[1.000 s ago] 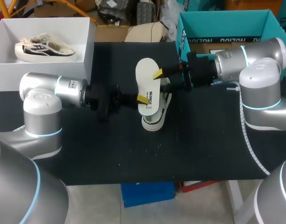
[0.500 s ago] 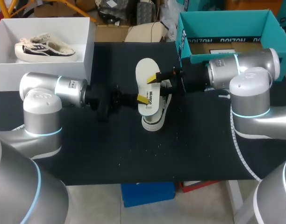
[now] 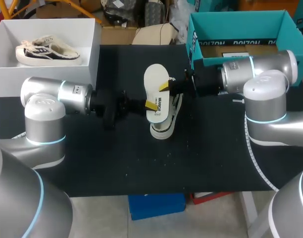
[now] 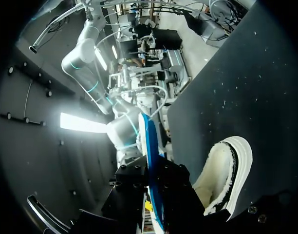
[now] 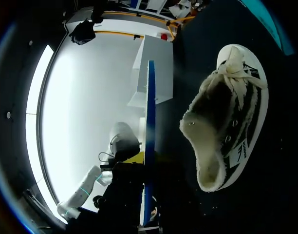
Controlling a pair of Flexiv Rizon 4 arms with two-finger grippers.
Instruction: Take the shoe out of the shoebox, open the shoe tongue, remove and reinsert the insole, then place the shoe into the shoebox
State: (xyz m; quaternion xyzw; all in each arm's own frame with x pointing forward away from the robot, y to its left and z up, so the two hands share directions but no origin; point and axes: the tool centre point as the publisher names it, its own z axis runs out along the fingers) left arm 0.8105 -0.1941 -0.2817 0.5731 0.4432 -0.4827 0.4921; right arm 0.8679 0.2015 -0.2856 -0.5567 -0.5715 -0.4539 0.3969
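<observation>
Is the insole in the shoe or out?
Out. The left gripper holds the insole flat in the air, apart from the shoe lying on the table.

The table (image 3: 216,148) is dark, lit from above. A big white glare shines ahead of the right gripper (image 3: 166,87). It is dim around the left gripper (image 3: 150,105).
</observation>
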